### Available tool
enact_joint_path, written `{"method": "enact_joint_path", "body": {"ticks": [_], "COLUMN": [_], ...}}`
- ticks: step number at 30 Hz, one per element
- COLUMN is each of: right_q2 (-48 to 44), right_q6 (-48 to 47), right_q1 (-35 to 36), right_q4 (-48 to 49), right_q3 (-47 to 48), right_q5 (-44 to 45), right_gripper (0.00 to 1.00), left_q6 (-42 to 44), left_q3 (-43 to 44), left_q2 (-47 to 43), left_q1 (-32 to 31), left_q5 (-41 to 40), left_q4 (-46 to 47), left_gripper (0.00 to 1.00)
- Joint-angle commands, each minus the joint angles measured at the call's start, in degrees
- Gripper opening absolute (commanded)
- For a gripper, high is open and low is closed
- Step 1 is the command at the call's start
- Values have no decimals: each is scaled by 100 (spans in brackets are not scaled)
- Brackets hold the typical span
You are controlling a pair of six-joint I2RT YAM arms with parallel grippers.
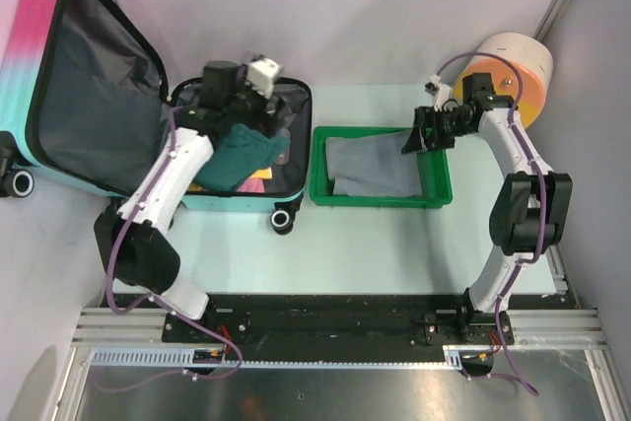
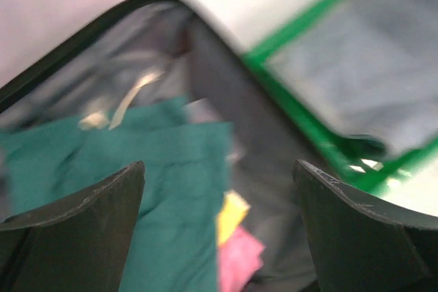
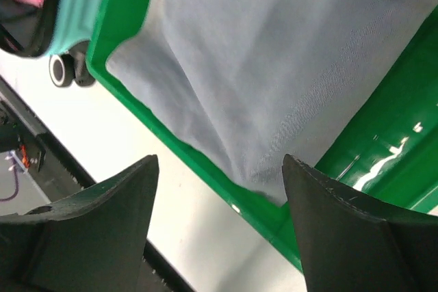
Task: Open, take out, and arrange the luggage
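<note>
**Counter stock: unpacking part-way**

Pale-green counter (image 1: 345, 253) between grey walls, carrying the following by count.

- Luggage (image 1: 89, 96), one: lying at the counter's left, unzipped, lid leaning back against the wall, grey lining showing. Opening judged done.
- Green tray (image 1: 375, 201), one: sitting mid-counter, just beside the luggage.
- Grey cloth (image 1: 370, 165), one: lying loose in the tray, likely counting as the first piece taken out.
- Teal garment (image 1: 242, 155), one: still lying in the luggage base, waiting to be removed.
- Yellow piece (image 2: 233, 213) and pink piece (image 2: 239, 258), one each: peeking out beside the teal garment, also waiting.
- White-and-orange cylinder (image 1: 513, 61), one: standing at the far right corner.
- Left tool (image 2: 219, 165), one: hanging over the luggage base, jaws spread wide, gripping nothing.
- Right tool (image 3: 220, 158), one: hanging over the tray's right end, jaws wide, cloth below ungripped.
</note>
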Motion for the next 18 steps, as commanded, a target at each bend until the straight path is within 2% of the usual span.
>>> {"method": "enact_joint_path", "body": {"ticks": [1,5,9,18], "right_q2": [-590,-635,-521,-547], "right_q6": [367,473,604,578], "right_q1": [34,183,184,87], "right_q4": [1132,1643,1547,1275], "right_q3": [250,346,470,391], "right_q5": [-192,-25,45,98], "right_gripper": [80,81,81,81], "left_q6": [-234,-163,-67,381], "left_q3": [-154,91,276,654], "left_q2": [271,929,1492,2661], "left_q1": [547,557,505,311], "left_q5": [-1264,-1941,-1899,-2513], "left_q4": [-107,-90,-90,-28], "left_gripper": [93,94,100,100]}}
